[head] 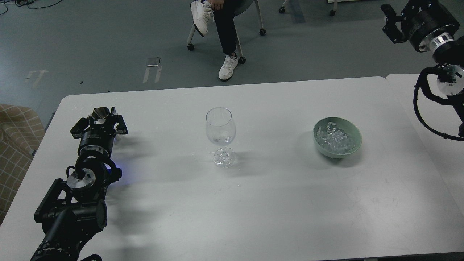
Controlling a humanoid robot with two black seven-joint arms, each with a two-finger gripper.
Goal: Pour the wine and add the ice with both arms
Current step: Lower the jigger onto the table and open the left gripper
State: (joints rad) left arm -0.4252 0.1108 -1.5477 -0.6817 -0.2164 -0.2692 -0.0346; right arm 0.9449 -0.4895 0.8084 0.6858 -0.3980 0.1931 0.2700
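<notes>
A clear wine glass [220, 130] stands upright at the table's middle, with a little clear liquid low in its bowl. The ice [335, 139], small clear cubes, fills a pale green bowl [353, 145] to the right of the glass. My left gripper [100, 119] is at the table's left, low over the surface, with its black fingers closed around a small metal cup [100, 113] whose mouth faces up. My right gripper [390, 23] is raised high at the top right, beyond the table's far edge, with its fingers apart and nothing in them.
The white table [253, 203] meets a second white table [427, 108] at the right. A seated person's legs and shoe [228, 67] and a wheeled chair are beyond the far edge. A checked cushion [16, 145] is at the left.
</notes>
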